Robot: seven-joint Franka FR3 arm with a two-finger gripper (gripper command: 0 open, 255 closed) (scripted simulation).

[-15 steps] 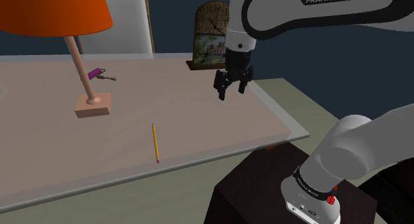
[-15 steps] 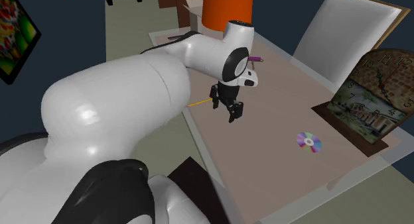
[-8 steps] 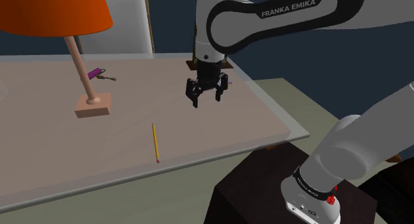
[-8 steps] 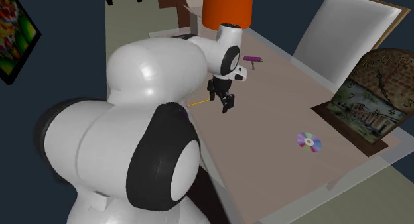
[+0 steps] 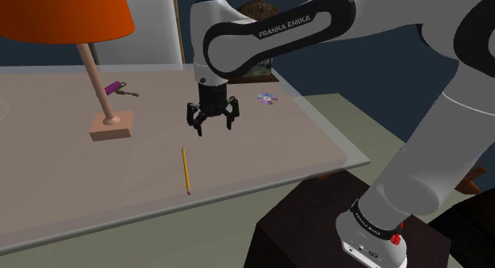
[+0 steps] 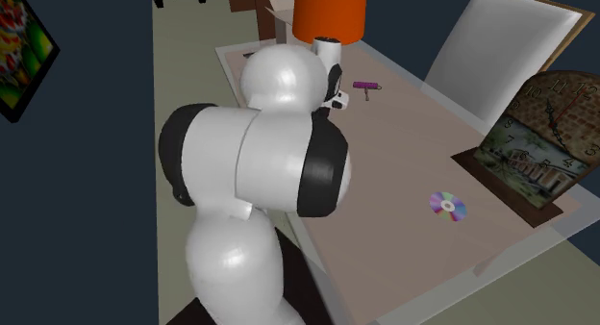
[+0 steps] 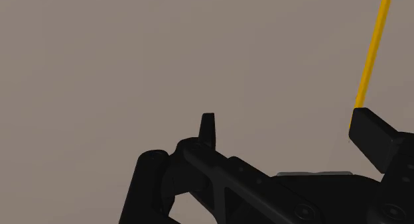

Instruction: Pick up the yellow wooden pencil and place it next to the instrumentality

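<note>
The yellow pencil (image 5: 186,170) lies flat on the beige table (image 5: 262,147), near the front edge in the shoulder view. My black gripper (image 5: 214,128) hangs above the table, up and to the right of the pencil in that view, open and holding nothing. In the wrist view the fingers (image 7: 208,130) stand wide apart, and the pencil (image 7: 371,54) runs just beyond the outer fingertip, not between them. A small purple-handled tool (image 5: 119,88) lies at the back of the table behind the lamp base (image 5: 109,130); in the second exterior view the tool (image 6: 365,85) lies past the arm.
An orange-shaded lamp (image 5: 63,13) stands at the shoulder view's left. A shiny disc (image 5: 266,98) lies near the table's right edge, with a picture clock (image 6: 534,140) behind it. In the second exterior view the white arm (image 6: 260,169) covers the table's near side.
The arm has swung to the shoulder view's left, carrying the open gripper from in front of the clock to a spot over the table close to the pencil. The pencil has not moved.
</note>
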